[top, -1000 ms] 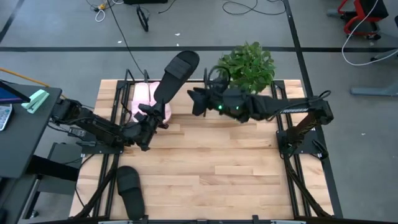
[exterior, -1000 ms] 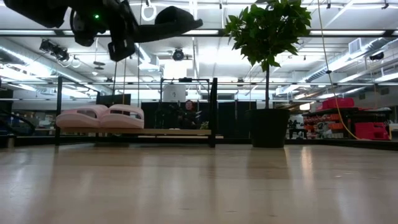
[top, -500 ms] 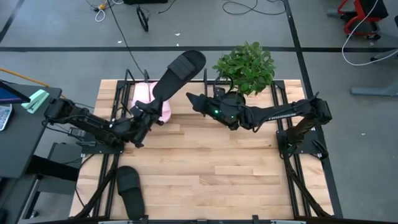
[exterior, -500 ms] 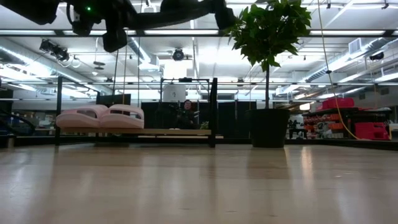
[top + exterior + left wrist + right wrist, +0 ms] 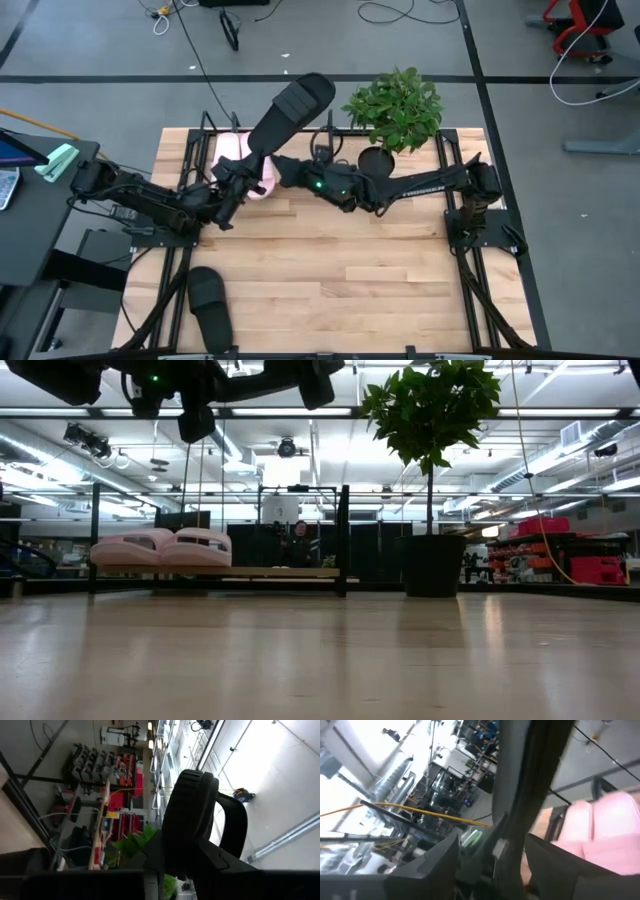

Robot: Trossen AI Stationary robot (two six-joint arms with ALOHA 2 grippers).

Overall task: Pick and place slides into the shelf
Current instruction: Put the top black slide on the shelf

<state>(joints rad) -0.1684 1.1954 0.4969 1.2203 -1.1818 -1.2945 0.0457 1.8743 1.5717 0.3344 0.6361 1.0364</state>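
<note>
The left gripper point(image 5: 240, 180) is clamped on a black slide point(image 5: 285, 115), held high and tilted, its far end reaching over the shelf point(image 5: 205, 150). Below and just beyond this gripper two pink slides point(image 5: 160, 547) sit side by side on the shelf. The right gripper point(image 5: 283, 170) has swept in from near the plant point(image 5: 395, 105) and now sits right beside the slide — its fingers are partly open. That looks like a handover or a steadying grip before placing. A second black slide point(image 5: 210, 305) lies well in front of the left gripper.
</note>
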